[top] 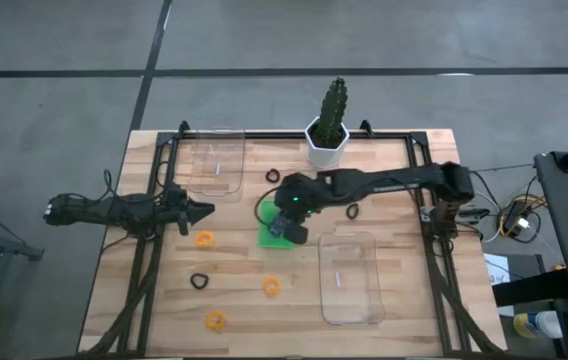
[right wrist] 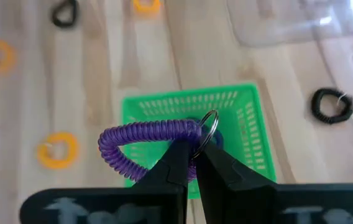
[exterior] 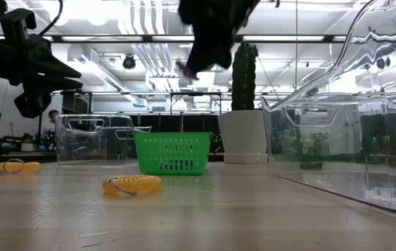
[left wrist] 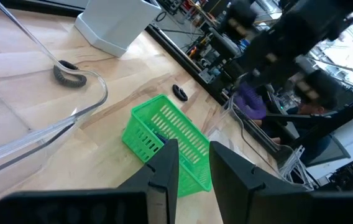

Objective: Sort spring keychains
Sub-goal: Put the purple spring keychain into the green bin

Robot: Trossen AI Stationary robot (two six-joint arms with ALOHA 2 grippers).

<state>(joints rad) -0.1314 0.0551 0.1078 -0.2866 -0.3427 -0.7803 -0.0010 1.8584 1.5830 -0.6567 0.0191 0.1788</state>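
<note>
My right gripper (right wrist: 194, 155) hangs above the green tray (right wrist: 238, 106) (top: 267, 232), shut on a purple spring keychain (right wrist: 139, 144). In the low view the keychain (exterior: 184, 67) shows high over the tray (exterior: 173, 153). Three orange keychains (top: 204, 238) (top: 272, 286) (top: 215, 320) and three black ones (top: 199, 281) (top: 273, 176) (top: 351, 211) lie flat on the table. My left gripper (left wrist: 195, 171) (top: 202, 210) waits open near the table's left side, pointing toward the tray. My right gripper pinches the purple keychain between its two fingers at the coil's end beside the metal ring (right wrist: 192, 132). The fingers come from above, pointing down. The keychain is lifted clear over the green tray, and its loop (right wrist: 117, 152) sticks out to one side of the fingers.
One clear bin (top: 214, 165) stands at the far left and another (top: 352, 278) at the near right. A white pot with a cactus (top: 327, 130) sits at the far edge. An orange keychain lies between the tray and the near edge.
</note>
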